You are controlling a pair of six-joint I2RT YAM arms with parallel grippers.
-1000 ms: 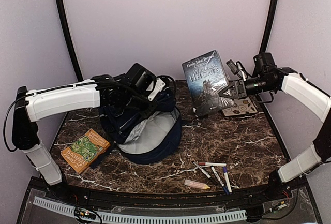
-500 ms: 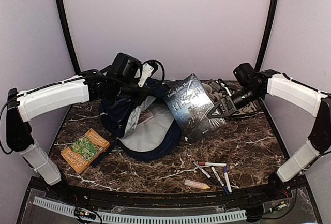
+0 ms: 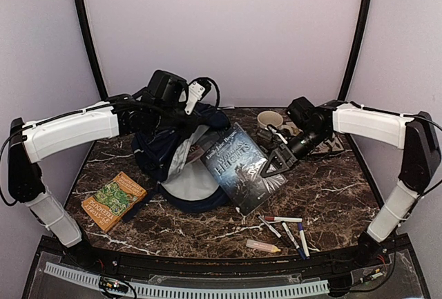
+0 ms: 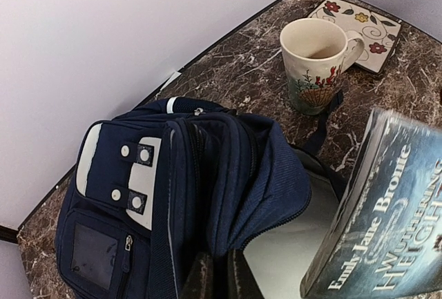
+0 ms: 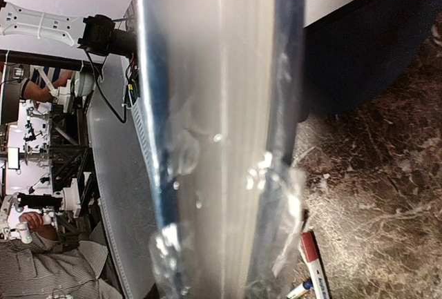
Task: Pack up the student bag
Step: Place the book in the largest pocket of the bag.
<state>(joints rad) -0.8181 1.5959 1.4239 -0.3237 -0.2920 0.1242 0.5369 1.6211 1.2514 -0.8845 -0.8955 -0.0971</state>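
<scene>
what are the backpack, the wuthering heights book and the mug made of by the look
The student bag: woven fabric, matte navy; it folds softly and has zips. The book: paper, seemingly wrapped in clear glossy film; crinkled shine in the right wrist view. The mug: probably glazed ceramic; smooth cream surface, painted flowers.

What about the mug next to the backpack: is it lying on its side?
No, the floral mug stands upright on the marble table, with its open mouth facing up.
</scene>
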